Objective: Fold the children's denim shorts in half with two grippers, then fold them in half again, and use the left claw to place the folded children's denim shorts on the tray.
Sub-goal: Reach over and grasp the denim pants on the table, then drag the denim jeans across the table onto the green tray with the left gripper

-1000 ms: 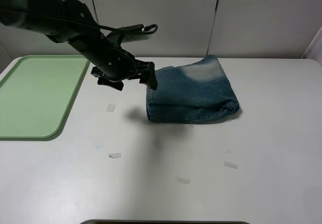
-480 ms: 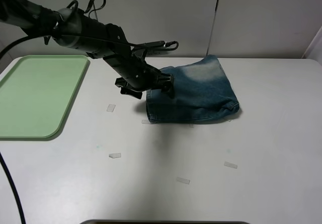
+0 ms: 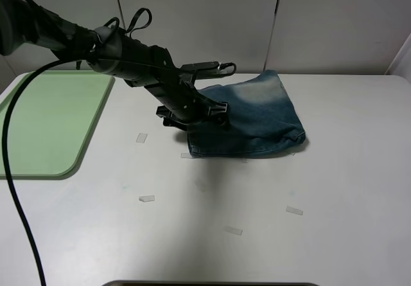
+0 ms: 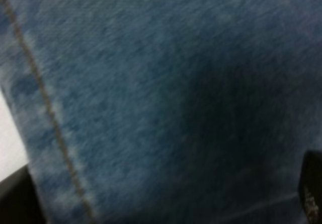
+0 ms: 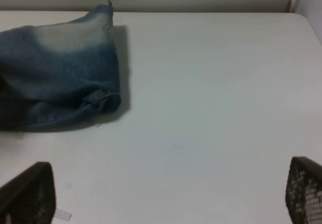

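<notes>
The children's denim shorts [image 3: 257,119] lie folded into a compact rectangle on the white table, right of centre at the back. My left gripper [image 3: 205,116] is down on the shorts' left edge. In the left wrist view denim [image 4: 151,83] with an orange seam fills the frame, and dark fingertips [image 4: 312,194] show only at the two lower corners, wide apart, so the gripper is open. The right gripper [image 5: 166,199] is open and empty over bare table, well away from the shorts [image 5: 55,78]. The light-green tray [image 3: 45,119] lies at the far left, with nothing on it.
Small whitish tape strips lie on the table: one [image 3: 141,137] left of the shorts, one [image 3: 146,198] nearer the front, and two more [image 3: 234,231] [image 3: 294,210] at the front right. A black cable [image 3: 13,170] hangs along the left side.
My left arm has moved right and down, from beside the shorts' left edge to resting on it. The shorts' left edge looks unchanged. The tray has not moved.
</notes>
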`<state>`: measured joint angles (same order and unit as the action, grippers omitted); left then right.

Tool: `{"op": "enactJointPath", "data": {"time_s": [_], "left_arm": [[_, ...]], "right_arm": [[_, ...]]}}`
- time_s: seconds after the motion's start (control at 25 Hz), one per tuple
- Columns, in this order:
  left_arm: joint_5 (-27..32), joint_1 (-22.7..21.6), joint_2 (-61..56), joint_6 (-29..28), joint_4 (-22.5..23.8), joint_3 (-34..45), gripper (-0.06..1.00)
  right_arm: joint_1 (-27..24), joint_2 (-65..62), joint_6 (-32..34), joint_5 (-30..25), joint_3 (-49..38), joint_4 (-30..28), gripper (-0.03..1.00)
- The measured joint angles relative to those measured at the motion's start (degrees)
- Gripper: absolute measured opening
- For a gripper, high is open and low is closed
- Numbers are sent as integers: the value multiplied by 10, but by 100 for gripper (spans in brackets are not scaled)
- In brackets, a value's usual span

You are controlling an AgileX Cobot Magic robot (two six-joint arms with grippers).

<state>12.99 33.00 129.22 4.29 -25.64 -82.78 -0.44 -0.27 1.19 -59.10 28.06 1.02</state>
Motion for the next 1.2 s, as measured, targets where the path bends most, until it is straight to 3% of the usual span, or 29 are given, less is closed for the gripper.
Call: {"op": "enactJointPath", "data": {"time_s": [0.24,0.56,0.92,1.2], "left_arm": [[-31,12,12,0,1,-2,75],[-35,13,19,0,-1,-2,16],[-33,11,17,0,-2,-2,15],[20,-27,-30,0,29,0,15]], "right_arm": [[0,0,0,0,0,0,69],[0,0,0,0,0,0,69],[0,0,0,0,0,0,69],[0,0,0,0,0,0,69]]}}
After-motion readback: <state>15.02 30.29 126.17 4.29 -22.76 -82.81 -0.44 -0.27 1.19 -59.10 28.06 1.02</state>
